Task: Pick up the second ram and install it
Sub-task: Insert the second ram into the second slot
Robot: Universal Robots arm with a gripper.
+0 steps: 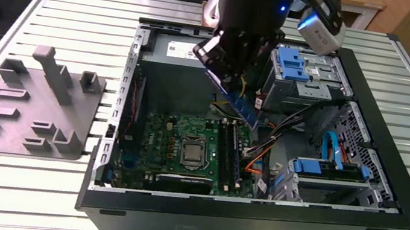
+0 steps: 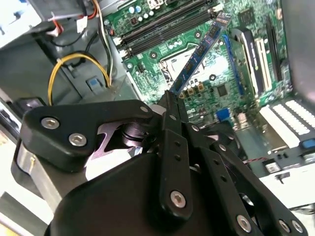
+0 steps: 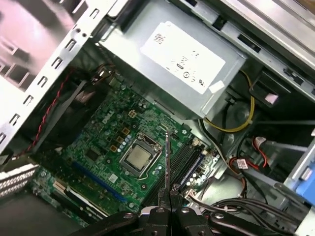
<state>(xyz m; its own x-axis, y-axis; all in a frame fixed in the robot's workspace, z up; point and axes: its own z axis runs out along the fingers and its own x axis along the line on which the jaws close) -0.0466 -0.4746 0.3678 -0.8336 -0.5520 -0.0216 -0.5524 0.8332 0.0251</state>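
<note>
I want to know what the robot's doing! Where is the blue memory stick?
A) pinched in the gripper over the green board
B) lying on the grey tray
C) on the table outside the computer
A: the gripper is shut on the second ram, which hangs tilted over the green motherboard.

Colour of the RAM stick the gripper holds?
The long flat memory stick is dark blue; second wrist view shows it best.

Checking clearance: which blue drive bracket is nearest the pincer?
The blue bracket on the grey cage, beside the pincer; the other blue bracket sits farther off.
</note>
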